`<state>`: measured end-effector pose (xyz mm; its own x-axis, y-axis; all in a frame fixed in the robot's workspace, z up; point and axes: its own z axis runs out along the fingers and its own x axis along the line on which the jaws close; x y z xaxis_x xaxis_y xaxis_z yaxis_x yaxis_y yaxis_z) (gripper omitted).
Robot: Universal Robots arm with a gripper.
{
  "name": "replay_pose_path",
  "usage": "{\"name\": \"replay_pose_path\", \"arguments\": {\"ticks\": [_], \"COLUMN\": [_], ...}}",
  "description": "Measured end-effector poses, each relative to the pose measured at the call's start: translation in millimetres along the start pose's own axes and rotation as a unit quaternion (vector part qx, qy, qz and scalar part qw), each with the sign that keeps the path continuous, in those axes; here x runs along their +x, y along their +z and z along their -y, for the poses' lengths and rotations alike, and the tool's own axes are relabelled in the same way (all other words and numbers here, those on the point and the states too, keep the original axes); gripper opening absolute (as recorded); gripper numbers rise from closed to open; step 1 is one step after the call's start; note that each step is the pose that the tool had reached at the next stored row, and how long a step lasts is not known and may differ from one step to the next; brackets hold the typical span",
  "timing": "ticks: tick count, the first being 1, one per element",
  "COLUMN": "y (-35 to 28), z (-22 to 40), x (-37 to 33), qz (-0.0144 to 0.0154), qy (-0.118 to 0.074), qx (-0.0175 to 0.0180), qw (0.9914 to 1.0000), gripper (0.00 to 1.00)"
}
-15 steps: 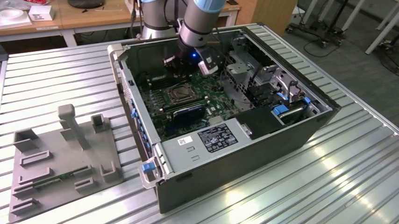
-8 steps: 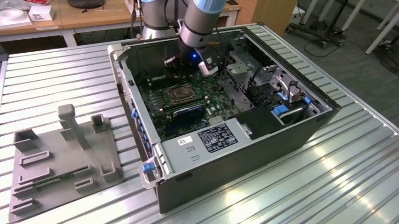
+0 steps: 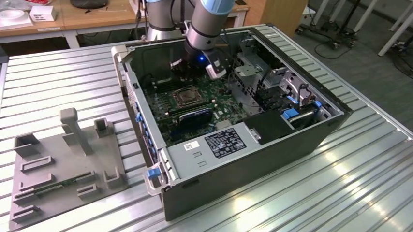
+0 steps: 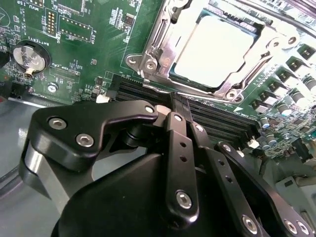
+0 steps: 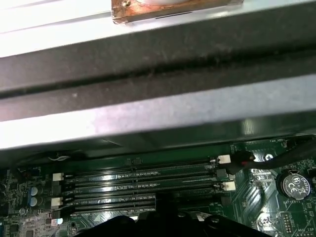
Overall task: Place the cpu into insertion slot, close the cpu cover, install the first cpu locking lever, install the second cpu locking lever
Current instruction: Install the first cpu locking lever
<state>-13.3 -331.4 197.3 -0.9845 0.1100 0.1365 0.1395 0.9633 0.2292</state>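
Tool (image 4: 178, 106) shut, empty, beside the cpu (image 4: 217, 49).

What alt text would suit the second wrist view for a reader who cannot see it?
The black gripper hangs over a green motherboard, beside the memory slots. Beyond it, the pale cpu sits in the insertion slot, framed by the silvery cpu cover. A coin battery sits off to one side.

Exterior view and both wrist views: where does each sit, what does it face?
Exterior view: high, off the arm, angled down on the open computer case; the arm shows.
Second wrist view: on the arm, facing the cpu across the hand.
First wrist view: on the arm, facing the memory slots.
Both wrist views share the coin battery.
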Motion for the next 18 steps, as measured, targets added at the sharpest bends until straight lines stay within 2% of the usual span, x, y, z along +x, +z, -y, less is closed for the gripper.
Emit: {"name": "replay_pose_path", "arguments": {"ticks": [18], "y": [3.6], "z": [5.0], "x": [-1.4], "qz": [0.0], "qy": [0.0], "qx": [0.0002], "qw": [1.0], "gripper": [0.11]}}
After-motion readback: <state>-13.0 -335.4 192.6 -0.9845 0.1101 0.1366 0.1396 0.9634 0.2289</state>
